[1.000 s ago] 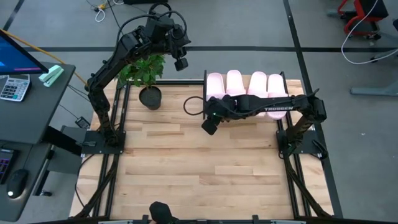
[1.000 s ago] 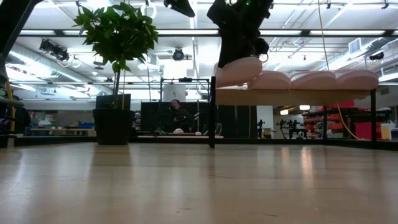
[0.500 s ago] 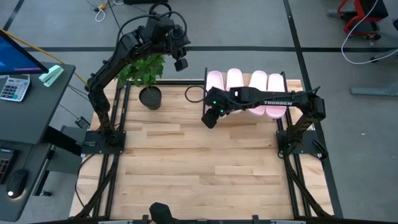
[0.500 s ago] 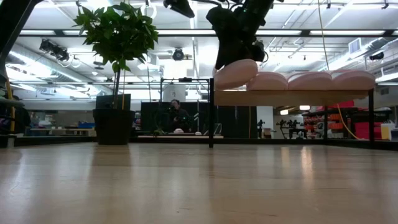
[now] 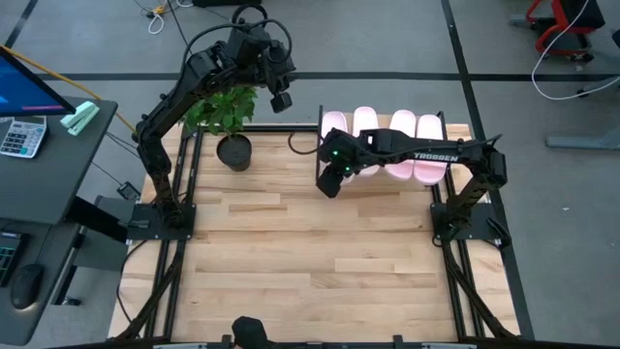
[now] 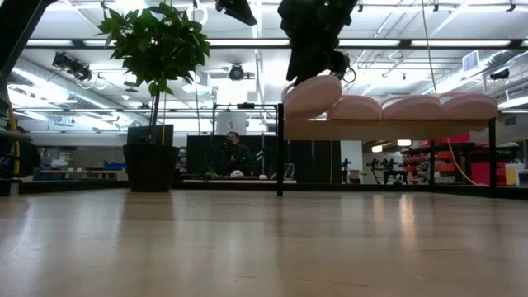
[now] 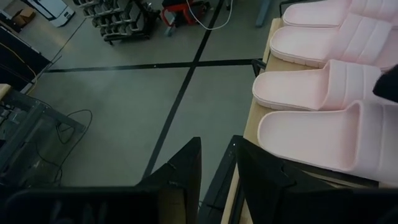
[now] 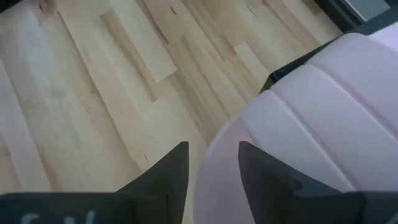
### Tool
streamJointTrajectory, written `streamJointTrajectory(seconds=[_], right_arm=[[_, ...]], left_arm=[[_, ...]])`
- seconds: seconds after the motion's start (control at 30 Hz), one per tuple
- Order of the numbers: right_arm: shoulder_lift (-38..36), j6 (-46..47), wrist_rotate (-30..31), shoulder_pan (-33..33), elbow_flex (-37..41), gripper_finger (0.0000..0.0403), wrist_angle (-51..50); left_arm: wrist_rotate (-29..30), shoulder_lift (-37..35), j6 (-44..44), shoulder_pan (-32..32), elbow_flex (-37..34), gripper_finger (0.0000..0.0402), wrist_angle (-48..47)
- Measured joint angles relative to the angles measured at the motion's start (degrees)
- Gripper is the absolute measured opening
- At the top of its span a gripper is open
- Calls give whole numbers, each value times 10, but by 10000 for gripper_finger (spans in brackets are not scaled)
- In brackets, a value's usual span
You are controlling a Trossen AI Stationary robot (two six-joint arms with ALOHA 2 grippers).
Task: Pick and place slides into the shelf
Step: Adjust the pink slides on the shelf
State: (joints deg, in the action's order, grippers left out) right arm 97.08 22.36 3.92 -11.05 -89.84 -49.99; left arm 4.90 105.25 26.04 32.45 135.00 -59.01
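Left tool hangs high above the potted plant at the bench's far left corner. Its fingers are a little apart with nothing between them, so we count this arm as waiting.

Right tool is at the shelf's left end, and we read it as clamped on the near end of the leftmost slide. That slide is tilted, with its near end raised above the shelf top and overhanging the front edge; the far end seems to rest on the panel.

To its right, three slides lie flat on the shelf top in a row, touching side by side.

Handling, as we judge it: the foam is light and soft, it squashes under a pinch, and it is not fragile or slick. The best hold is the sole edge at the heel or the wide strap band. A light squeeze is enough, since a hard grip just bends it.
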Motion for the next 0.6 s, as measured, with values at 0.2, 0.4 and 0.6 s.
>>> streamJointTrajectory(seconds=[0.2, 0.4, 0.6], right_arm=[[0, -1, -28, -16, -27, 146, -33], [-5, 2, -97, -33, -28, 146, -43], [-31, -29, -103, -54, -51, 123, -53]], left_arm=[[0, 0, -2, 0, 0, 107, -1], [0, 0, -4, 0, 0, 107, -12], [0, 0, -4, 0, 0, 107, -14]])
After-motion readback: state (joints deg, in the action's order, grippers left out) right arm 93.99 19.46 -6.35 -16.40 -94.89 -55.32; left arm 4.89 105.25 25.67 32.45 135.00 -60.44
